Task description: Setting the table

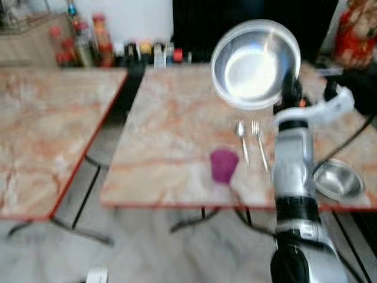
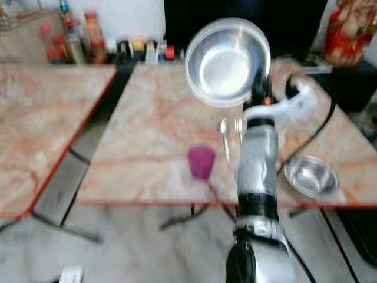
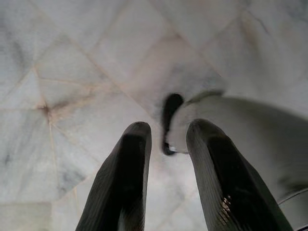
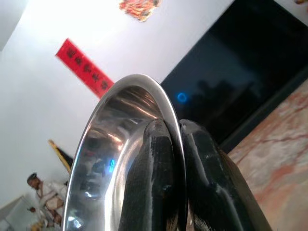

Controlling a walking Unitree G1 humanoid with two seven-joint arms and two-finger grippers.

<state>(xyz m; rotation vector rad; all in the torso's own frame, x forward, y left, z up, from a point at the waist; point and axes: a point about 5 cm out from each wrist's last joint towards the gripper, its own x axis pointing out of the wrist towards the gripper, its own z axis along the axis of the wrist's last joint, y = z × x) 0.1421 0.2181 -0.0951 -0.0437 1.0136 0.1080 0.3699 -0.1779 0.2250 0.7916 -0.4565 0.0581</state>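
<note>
Steel round plate (image 1: 254,63) pinched by its rim in right gripper (image 4: 174,159), raised above marble table (image 1: 177,130) for placing; left gripper (image 3: 168,168) idle, fingers apart.

Both head views are blurred, so the bottles (image 1: 82,41) at the far desk (image 1: 177,135) edge cannot be told apart. The right pincer (image 1: 287,88) can be seen gripping the raised plate's rim. The small bowl (image 1: 337,180) sits partly behind the right arm. The left desk (image 1: 41,135) runs past the picture's edge.
</note>
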